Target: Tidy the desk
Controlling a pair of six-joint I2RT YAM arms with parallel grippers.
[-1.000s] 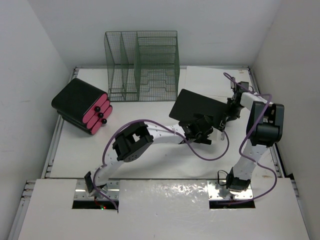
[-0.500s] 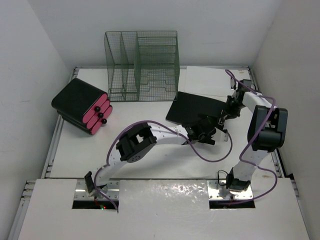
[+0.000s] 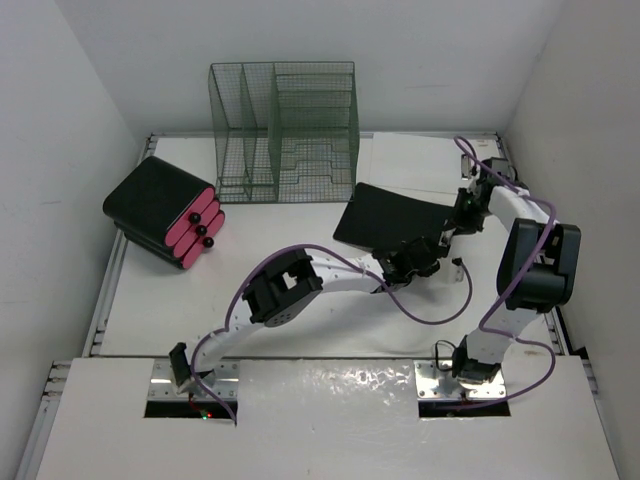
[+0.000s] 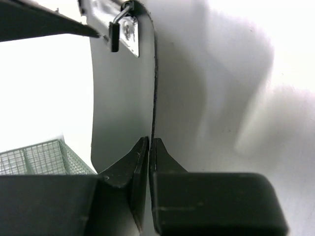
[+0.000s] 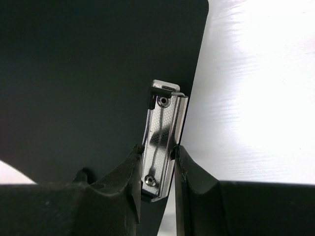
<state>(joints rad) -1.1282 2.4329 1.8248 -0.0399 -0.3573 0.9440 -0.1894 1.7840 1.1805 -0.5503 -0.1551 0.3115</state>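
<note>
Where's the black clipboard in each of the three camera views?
Top external: the black clipboard lies right of centre, tilted, in front of the green mesh organizer.
Left wrist: its dark face runs upward from the left gripper, seen nearly edge-on.
Right wrist: it fills the left and top.
Shared landmark: the metal clip, between the right gripper fingers, and at the top of the left wrist view.

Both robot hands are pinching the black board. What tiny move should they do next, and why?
Probably open the right gripper to let go of the clipboard, while the left keeps hold. The left gripper is shut on its edge and the right gripper is shut on its metal clip, so the right can let go, and the mesh rack behind looks empty.
</note>
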